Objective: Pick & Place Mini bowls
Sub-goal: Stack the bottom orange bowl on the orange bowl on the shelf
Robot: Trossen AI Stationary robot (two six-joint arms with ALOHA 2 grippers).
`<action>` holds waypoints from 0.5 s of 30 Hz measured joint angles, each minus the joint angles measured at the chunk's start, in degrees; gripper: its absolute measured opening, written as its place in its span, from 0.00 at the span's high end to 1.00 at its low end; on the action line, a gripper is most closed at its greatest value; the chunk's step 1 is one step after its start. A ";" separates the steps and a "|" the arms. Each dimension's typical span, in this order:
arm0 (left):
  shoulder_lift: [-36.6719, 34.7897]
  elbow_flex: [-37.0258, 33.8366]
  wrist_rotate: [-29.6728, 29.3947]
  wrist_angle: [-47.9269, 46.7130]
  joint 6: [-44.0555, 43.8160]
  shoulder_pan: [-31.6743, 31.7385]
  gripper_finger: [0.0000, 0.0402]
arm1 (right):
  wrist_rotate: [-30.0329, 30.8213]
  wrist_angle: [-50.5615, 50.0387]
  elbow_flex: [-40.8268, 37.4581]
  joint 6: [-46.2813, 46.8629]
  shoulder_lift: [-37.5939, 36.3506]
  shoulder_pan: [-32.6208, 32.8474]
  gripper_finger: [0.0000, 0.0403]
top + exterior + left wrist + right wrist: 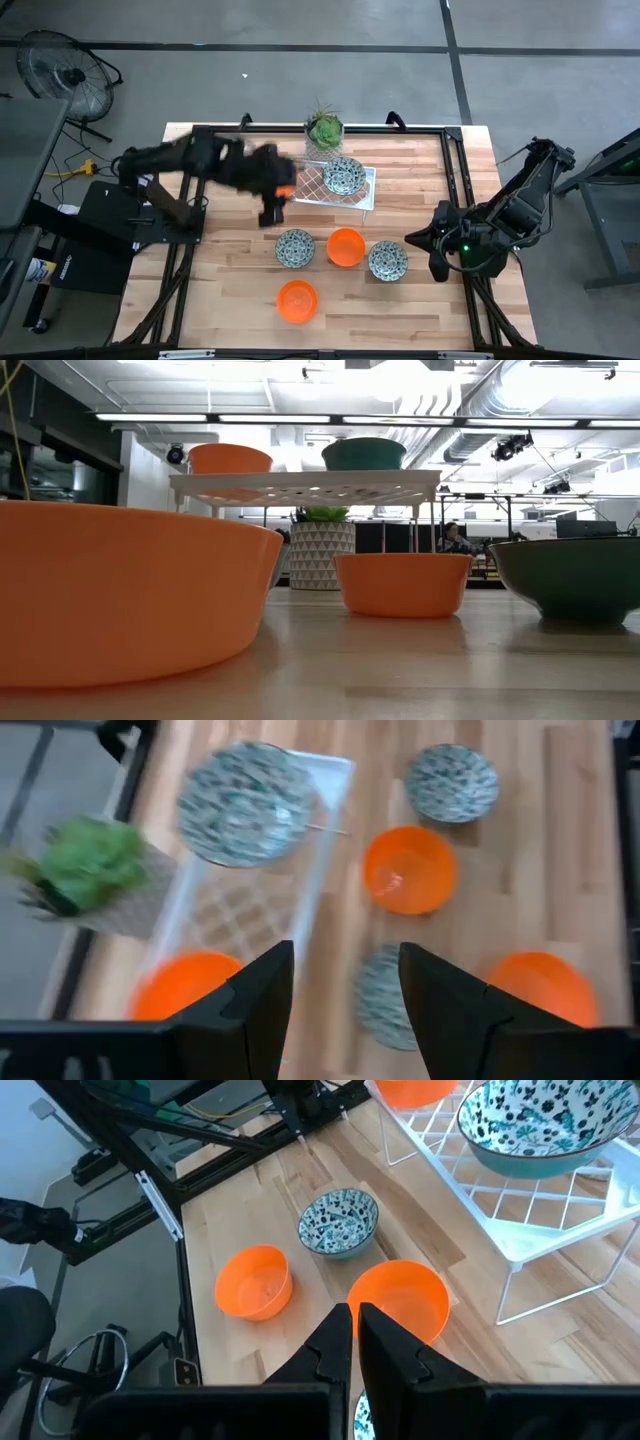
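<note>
Above the rack's left end: left gripper (340, 1010), fingers partly open with nothing between them; it hangs just off the white wire rack (362, 196), over the table beside the orange bowl on the rack (286, 182).
Likely reason: the empty, partly open fingers next to a bowl resting on the rack suggest a placement just made, or a hand free for the next pick; which one cannot be told.
At the table's right edge: right gripper (355, 1342), fingers pressed together and empty, parked beside the rightmost speckled bowl (387, 260), apparently waiting clear of the work.
On the rack: the orange bowl at the left end and a speckled bowl on the rack (344, 176) at the right end, both upright and raised off the wood.
On the table in front of the rack: left speckled bowl (295, 247), middle orange bowl (346, 247) and the rightmost speckled bowl in a loose row, none touching; a front orange bowl (297, 300) sits alone nearer the table's front edge.
Progress, as a judgement: two of six bowls up on the rack, four not yet moved.
Behind the rack: potted plant (324, 128), no part of the job.
Base: wooden table (440, 310).
</note>
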 joint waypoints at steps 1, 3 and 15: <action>0.01 -0.02 -1.48 -0.76 -2.79 -2.33 0.56 | -0.23 -0.01 0.00 0.00 0.00 0.01 0.97; 0.67 0.11 -4.49 -1.10 -7.43 -6.71 0.56 | -0.39 -0.05 0.00 0.00 0.00 0.00 0.97; 13.27 0.11 -1.21 -1.12 -20.73 -18.61 0.56 | -2.59 -1.56 0.00 -1.07 0.00 0.00 0.97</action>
